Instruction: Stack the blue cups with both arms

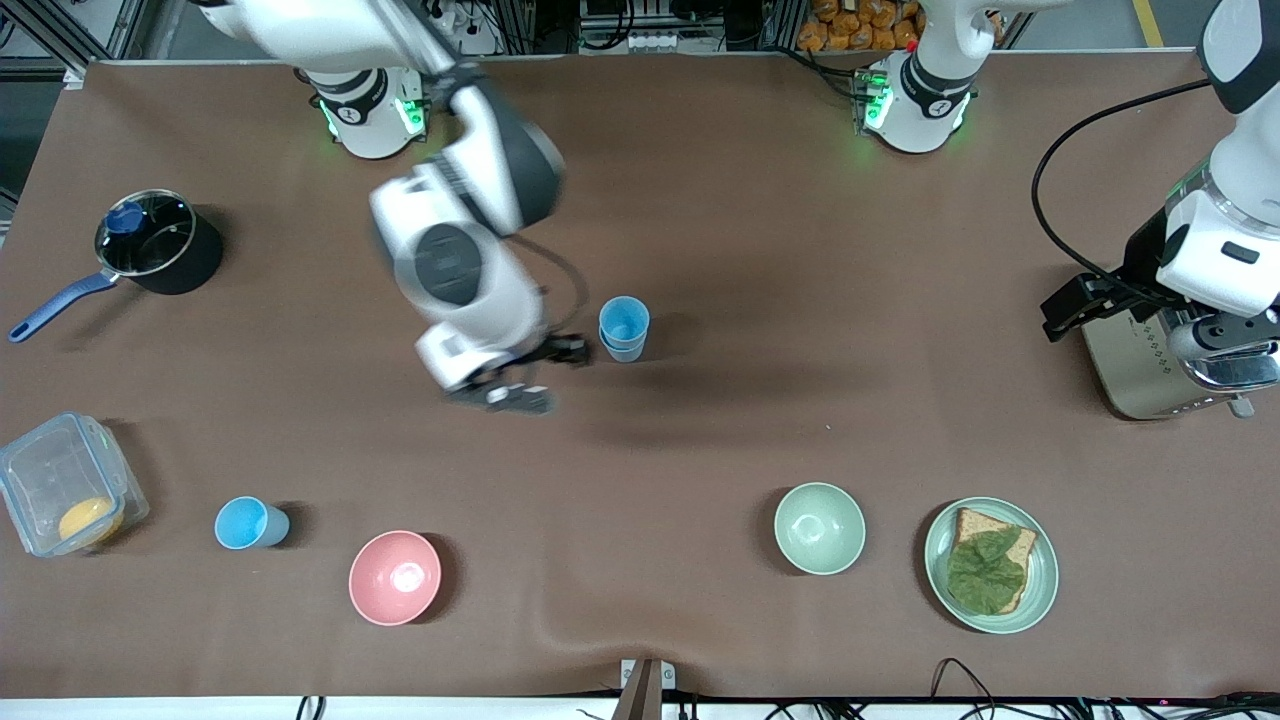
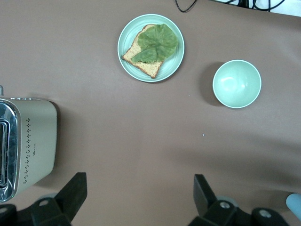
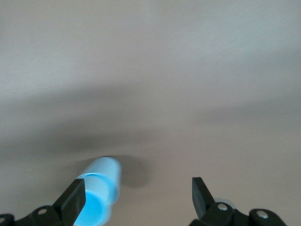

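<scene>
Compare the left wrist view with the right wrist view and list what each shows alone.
Only the left wrist view shows the toaster, the plate with bread and lettuce, and the pale green bowl. Only the right wrist view shows the stacked blue cups close by. Both show brown table and an open pincer holding nothing.

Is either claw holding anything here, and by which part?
Nothing is held. The right claw is open beside the stacked blue cups; the left claw is open over bare table by the toaster.
</scene>
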### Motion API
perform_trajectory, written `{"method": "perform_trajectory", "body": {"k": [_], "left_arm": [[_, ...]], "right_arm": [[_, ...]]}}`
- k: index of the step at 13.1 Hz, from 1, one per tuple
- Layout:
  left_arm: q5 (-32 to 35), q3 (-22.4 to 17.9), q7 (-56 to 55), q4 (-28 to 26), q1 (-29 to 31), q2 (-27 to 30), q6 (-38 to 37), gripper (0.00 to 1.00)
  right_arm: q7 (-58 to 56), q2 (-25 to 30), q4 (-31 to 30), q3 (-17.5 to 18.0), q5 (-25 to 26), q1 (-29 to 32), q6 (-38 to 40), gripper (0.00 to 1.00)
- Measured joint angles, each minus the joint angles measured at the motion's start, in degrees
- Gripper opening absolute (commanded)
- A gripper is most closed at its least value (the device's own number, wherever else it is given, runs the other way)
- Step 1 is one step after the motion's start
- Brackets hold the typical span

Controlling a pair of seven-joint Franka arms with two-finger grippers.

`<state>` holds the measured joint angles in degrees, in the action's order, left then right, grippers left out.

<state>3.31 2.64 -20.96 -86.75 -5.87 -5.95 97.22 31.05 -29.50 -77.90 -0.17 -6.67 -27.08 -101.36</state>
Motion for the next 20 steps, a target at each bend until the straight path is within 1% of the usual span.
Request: {"method": "perform_trajectory", "body": {"k": [3, 5, 8, 10, 14, 16, 17, 20], "left_arm": [[0.0, 0.0, 0.0, 0.0, 0.0, 0.0, -0.1, 1.00], [0.0, 0.0, 0.0, 0.0, 0.0, 0.0, -0.1, 1.00], [0.0, 0.0, 0.0, -0.1, 0.0, 0.0, -0.1, 1.00], [0.0, 0.0, 0.0, -0.1, 0.0, 0.0, -0.1, 1.00], [0.0, -0.1, 2.5, -0.1, 0.6, -0.1, -0.1, 1.00], [0.0, -0.1, 3.7, 0.0, 1.5, -0.1, -0.1, 1.00], [0.0, -0.1, 3.8, 0.1, 1.8, -0.1, -0.1, 1.00], [0.0, -0.1, 3.8, 0.2, 1.8, -0.1, -0.1, 1.00]], "right_arm": [[-14.3, 3.4, -1.0, -0.1, 0.0, 9.8, 5.1, 1.00], [-23.2, 7.4, -4.1, -0.1, 0.0, 15.6, 6.1, 1.00], [-31.3, 13.6, -8.1, -0.1, 0.0, 20.1, 6.9, 1.00], [-35.1, 17.9, -9.0, 0.0, 1.1, 22.3, 9.6, 1.00], [-39.3, 24.7, -9.6, 1.0, 3.2, 27.6, 14.4, 1.00], [-37.3, 26.4, -9.8, 3.5, 5.6, 28.6, 15.5, 1.00], [-35.2, 26.9, -9.8, 4.6, 6.0, 28.9, 16.3, 1.00], [-33.3, 28.2, -9.9, 5.4, 6.1, 29.2, 17.1, 1.00]]}}
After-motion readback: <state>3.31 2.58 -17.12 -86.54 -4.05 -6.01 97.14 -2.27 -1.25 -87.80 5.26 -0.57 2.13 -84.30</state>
